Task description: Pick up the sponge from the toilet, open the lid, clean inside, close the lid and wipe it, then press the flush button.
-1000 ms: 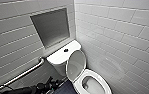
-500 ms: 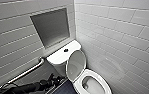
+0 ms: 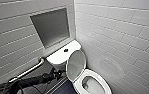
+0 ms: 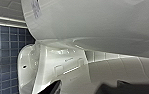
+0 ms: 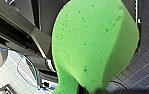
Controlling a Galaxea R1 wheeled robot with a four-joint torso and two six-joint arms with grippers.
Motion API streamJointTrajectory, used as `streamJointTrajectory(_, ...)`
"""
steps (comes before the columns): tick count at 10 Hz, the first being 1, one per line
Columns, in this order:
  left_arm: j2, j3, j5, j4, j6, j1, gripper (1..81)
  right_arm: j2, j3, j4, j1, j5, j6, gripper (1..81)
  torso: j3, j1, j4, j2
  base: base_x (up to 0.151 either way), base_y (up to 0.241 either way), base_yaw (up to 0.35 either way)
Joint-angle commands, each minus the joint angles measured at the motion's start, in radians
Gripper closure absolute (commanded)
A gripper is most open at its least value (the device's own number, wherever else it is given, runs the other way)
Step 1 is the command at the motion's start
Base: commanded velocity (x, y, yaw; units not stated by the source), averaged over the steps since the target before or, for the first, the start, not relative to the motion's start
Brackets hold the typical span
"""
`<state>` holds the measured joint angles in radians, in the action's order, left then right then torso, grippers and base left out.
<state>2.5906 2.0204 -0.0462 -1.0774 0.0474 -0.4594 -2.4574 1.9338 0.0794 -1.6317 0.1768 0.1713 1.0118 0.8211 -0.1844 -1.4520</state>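
Close against the right wrist camera, the sponge (image 5: 95, 45) bulges bright green and pitted. Its narrow end is pinched in the right gripper (image 5: 83, 89), which is clamped on it and shows as a dark sliver cut off by the frame edge. Behind the sponge lie dark blue floor tiles (image 5: 146, 37) and blurred dark robot parts with thin cables. In the head view the left arm (image 3: 27, 82) reaches in low, black and draped with cables, cut off at the corner. The left gripper (image 3: 55, 74) hangs just beside the toilet (image 3: 100, 76), below the tank (image 3: 57, 57) and near the raised lid (image 3: 75, 65); whether it is apart or together I cannot tell. Its wrist camera looks down along glossy white ceramic (image 4: 90, 25) from very close, with small blue floor tiles (image 4: 2, 62) to one side, and which part of the toilet this is stays hard to make out. The lid stands open, leaning back toward the tank; the bowl's near edge is cut off by the frame. On the tank top sits the flush button (image 3: 66, 50), small and dark. A metal grab bar (image 3: 30, 70) runs along the wall beside the tank. Above is a recessed grey panel (image 3: 52, 26), and white tiled walls (image 3: 115, 30) meet in the corner behind.
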Motion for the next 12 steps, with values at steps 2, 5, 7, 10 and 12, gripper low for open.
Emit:
streamJointTrajectory(2,0.004,0.014,-0.073,-0.013,-0.003,0.138,1.0,0.022,-0.023,0.013,-0.011,-0.068,-0.003,81.1,0.0,0.0,0.0,0.0,0.0,0.0,0.0)
streamJointTrajectory(5,-0.007,-0.17,-0.093,0.019,0.011,0.103,1.0,0.018,-0.02,0.01,0.006,-0.068,-0.001,81.1,0.0,0.0,0.0,0.0,0.0,0.0,0.0)
streamJointTrajectory(7,-0.018,-0.29,-0.093,0.095,0.011,0.054,1.0,0.018,-0.016,0.003,0.023,-0.068,0.005,81.1,0.0,0.0,0.0,0.0,0.0,0.0,0.0)
streamJointTrajectory(10,-0.056,-0.324,-0.19,0.324,0.038,-0.141,1.0,0.021,-0.006,0.007,0.034,-0.066,0.011,81.1,0.0,0.0,0.0,0.0,0.0,0.0,0.0)
streamJointTrajectory(12,-0.169,-0.368,-0.25,0.633,0.125,-0.357,1.0,0.01,0.019,0.01,0.052,-0.054,-0.001,81.1,0.0,0.0,0.0,0.0,0.0,0.0,0.0)
